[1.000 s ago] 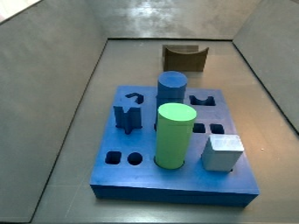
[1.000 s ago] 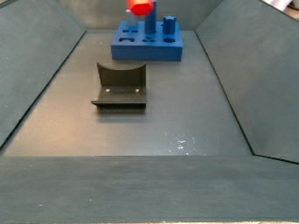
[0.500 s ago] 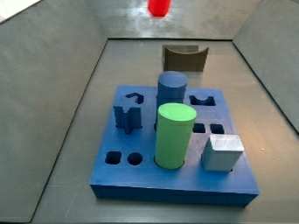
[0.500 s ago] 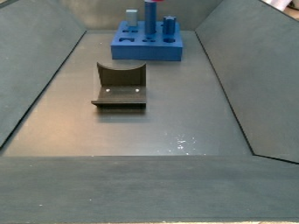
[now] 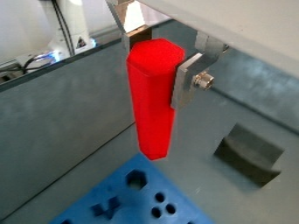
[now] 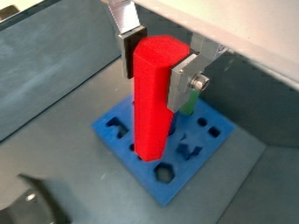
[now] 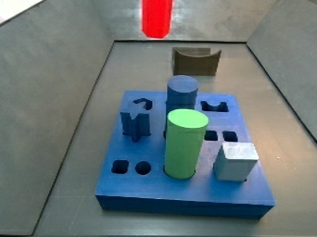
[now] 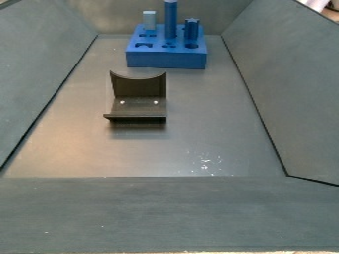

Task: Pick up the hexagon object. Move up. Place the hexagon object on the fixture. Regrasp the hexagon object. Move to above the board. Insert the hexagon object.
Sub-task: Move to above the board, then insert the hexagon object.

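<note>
My gripper is shut on the hexagon object, a long bright red faceted rod held upright by its upper end between the silver fingers. Both wrist views show it, the gripper gripping the rod high over the blue board. In a side view only the rod's lower part shows at the top edge, above the far floor; the gripper is out of that view. The board lies near, the fixture beyond it. Both also show in a side view: board, fixture.
On the board stand a light green cylinder, a blue cylinder, a white block and a blue shaped peg. Grey sloping walls enclose the floor. The fixture shows below in a wrist view.
The red rod has come further down into one side view, showing more of its length. It left the top of the other side view after one second ago.
</note>
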Controlling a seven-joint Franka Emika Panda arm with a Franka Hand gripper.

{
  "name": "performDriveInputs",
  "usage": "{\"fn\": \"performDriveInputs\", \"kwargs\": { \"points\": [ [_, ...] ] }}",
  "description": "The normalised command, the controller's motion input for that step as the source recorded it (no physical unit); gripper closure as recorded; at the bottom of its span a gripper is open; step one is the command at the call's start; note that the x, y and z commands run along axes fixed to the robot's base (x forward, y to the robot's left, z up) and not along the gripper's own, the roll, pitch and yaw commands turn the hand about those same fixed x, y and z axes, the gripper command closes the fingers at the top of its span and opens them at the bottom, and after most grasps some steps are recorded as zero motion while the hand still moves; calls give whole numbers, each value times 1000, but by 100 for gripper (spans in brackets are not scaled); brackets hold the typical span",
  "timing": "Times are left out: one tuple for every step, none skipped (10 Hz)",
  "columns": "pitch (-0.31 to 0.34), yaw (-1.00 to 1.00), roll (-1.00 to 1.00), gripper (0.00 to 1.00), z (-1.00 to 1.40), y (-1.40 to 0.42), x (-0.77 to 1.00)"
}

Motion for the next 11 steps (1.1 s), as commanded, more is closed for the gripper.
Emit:
{"fn": "performDriveInputs", "kwargs": {
  "points": [
    [-36,-29,-269,100,5,-26,-56],
    [-27,-24,-210,100,6,-12,-43],
    [0,-823,-97,100,-903,23,-306],
    [24,-966,-43,100,-931,0,-83],
    [0,-1000,-14,100,-914,0,-17],
    [11,-957,-46,100,-943,3,0],
    [0,-786,-61,100,-954,154,-46],
    [0,-811,-54,100,-971,140,-57],
    [0,-997,-34,100,-931,0,-6],
    [0,-954,-81,100,-880,0,-40],
    [-46,-654,-210,100,-651,74,-200]
  ]
}}
